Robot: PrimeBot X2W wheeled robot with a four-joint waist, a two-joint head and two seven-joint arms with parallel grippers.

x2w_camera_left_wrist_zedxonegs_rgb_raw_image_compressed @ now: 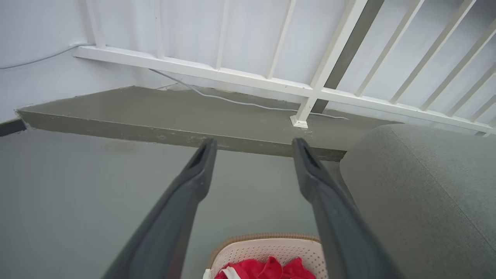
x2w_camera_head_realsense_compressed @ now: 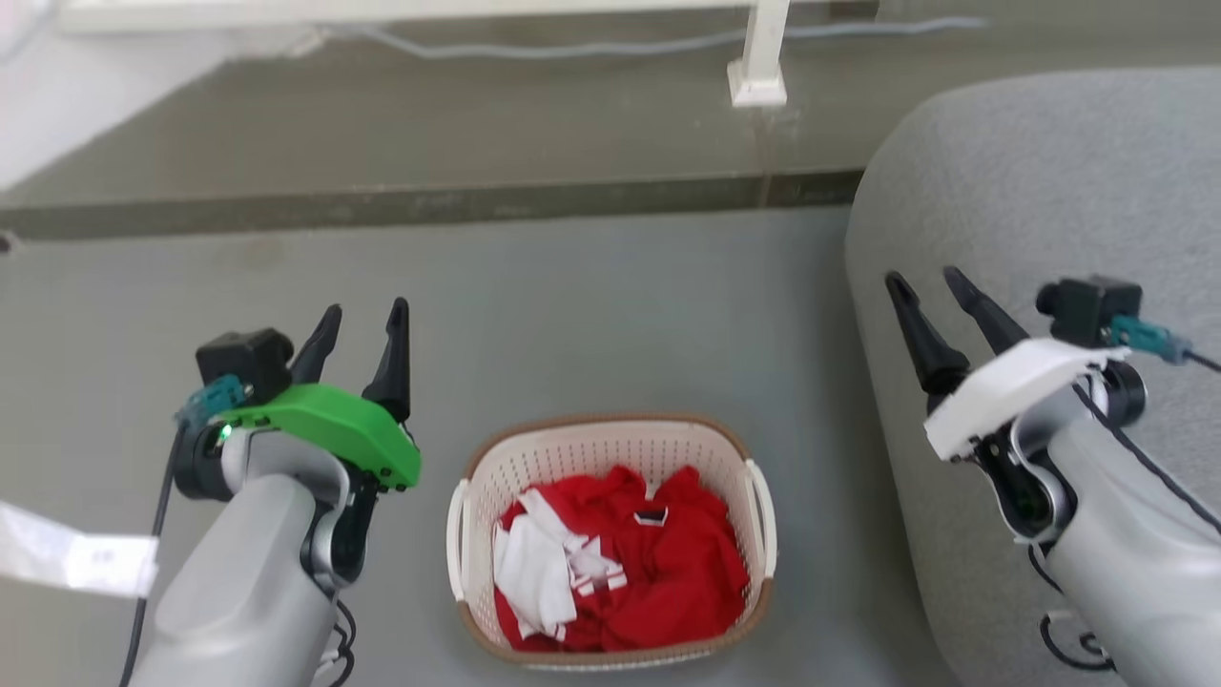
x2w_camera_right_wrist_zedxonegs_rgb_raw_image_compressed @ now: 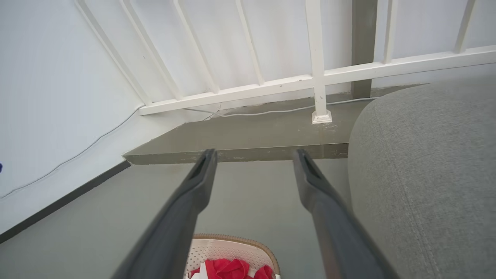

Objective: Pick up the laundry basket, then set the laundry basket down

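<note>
The laundry basket (x2w_camera_head_realsense_compressed: 610, 448) stands on the grey floor at the bottom centre of the head view, cream-white and perforated with a brown rim and white side handles, holding red and white clothes. My left gripper (x2w_camera_head_realsense_compressed: 367, 315) hovers open to the basket's left, fingers pointing away, nothing between them. My right gripper (x2w_camera_head_realsense_compressed: 923, 279) hovers open to the basket's right, over the grey sofa edge. The basket's far rim (x2w_camera_left_wrist_zedxonegs_rgb_raw_image_compressed: 267, 236) peeks between my left fingers at the bottom of the left wrist view, and the basket (x2w_camera_right_wrist_zedxonegs_rgb_raw_image_compressed: 228, 248) lies at the bottom of the right wrist view.
A grey sofa (x2w_camera_head_realsense_compressed: 1040, 191) fills the right side. A raised concrete step (x2w_camera_head_realsense_compressed: 429, 143) runs across behind the basket, with a white railing post (x2w_camera_head_realsense_compressed: 760, 67) and a cable on it. A white strip (x2w_camera_head_realsense_compressed: 76, 558) lies at the left edge.
</note>
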